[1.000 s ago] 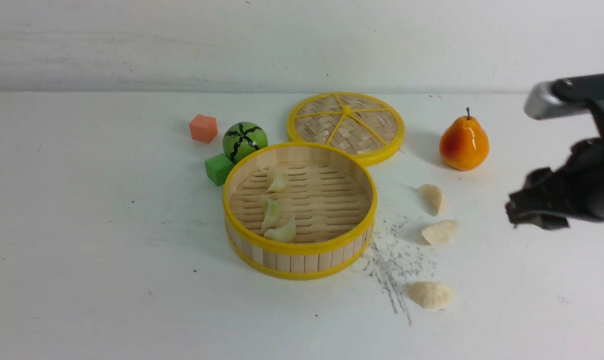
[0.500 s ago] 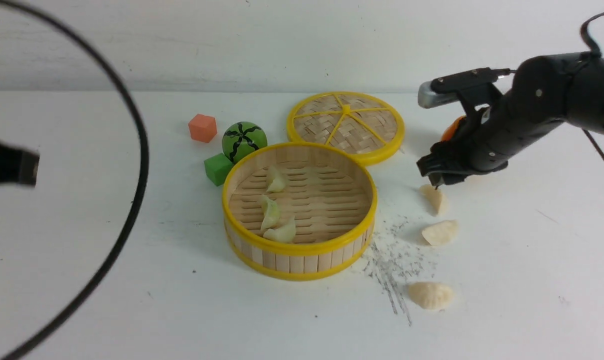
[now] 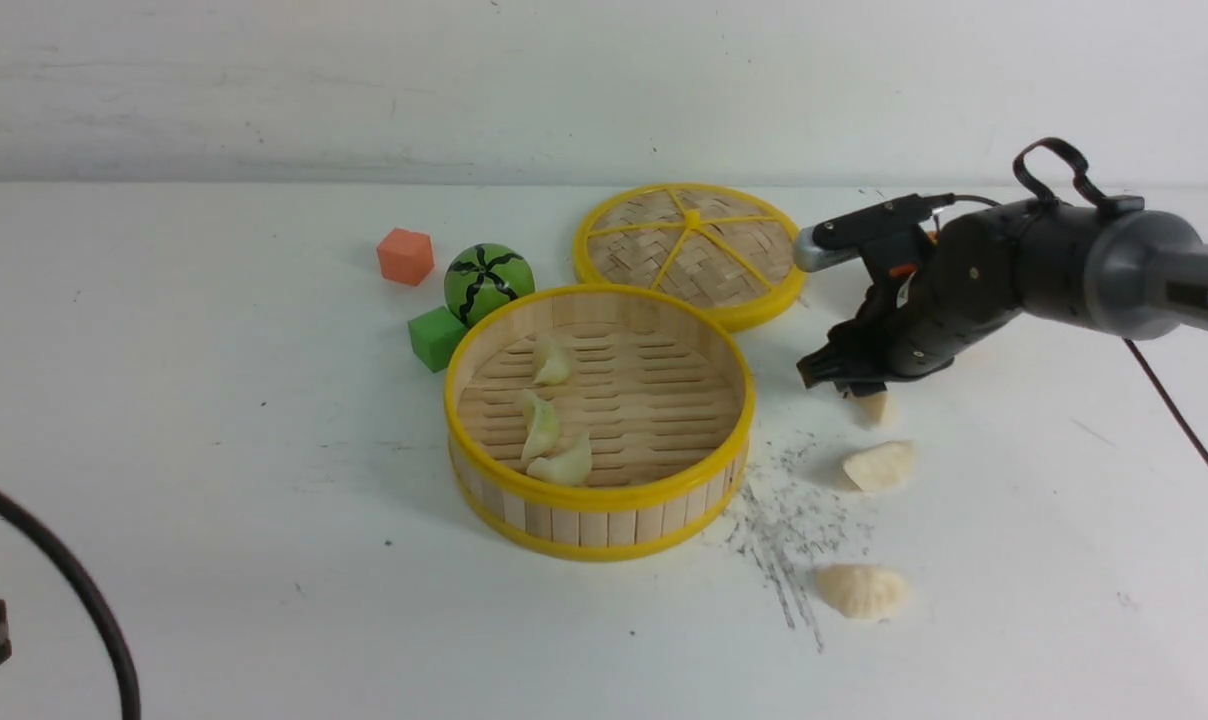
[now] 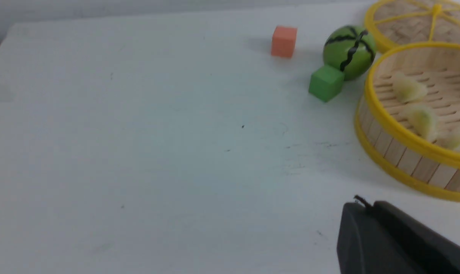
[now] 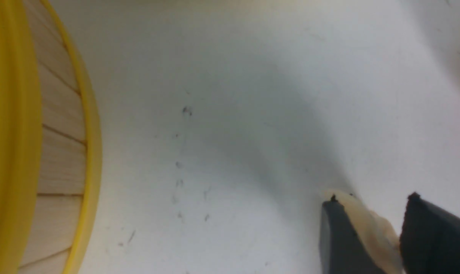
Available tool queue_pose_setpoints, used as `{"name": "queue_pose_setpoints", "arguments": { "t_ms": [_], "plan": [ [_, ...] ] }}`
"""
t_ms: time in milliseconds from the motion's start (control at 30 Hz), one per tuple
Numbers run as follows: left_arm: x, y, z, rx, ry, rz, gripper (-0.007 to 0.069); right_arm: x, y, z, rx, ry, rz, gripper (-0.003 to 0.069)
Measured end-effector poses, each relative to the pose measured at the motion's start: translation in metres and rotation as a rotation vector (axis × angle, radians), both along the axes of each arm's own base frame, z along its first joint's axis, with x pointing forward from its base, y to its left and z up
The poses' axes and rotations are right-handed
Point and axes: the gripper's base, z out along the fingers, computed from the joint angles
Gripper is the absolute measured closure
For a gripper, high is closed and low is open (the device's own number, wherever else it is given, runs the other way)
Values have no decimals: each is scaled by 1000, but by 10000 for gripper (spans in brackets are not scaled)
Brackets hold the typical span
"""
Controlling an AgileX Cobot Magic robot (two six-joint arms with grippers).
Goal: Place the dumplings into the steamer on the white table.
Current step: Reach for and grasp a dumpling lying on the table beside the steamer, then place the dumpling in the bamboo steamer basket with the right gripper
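Right claw: down at the desk, fingers closing on a cream dumpling that lies just right of the steamer.
Left claw: closed — holding nothing.
Steamer: three green dumplings inside.
Desk: two other cream dumplings loose — right of the steamer.

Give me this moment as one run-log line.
right gripper: jaws either side of cream dumpling, grip unconfirmed | left gripper: shut, empty | steamer: three green dumplings | table: two other cream dumplings
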Motion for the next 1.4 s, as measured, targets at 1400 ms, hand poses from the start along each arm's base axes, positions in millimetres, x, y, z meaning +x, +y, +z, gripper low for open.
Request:
{"name": "queue_pose_setpoints", "arguments": {
  "t_ms": [1400],
  "plan": [
    [-4,-2,4,-34,-71,-42,585,-12,107,56,215,-148,190,675]
  ]
}}
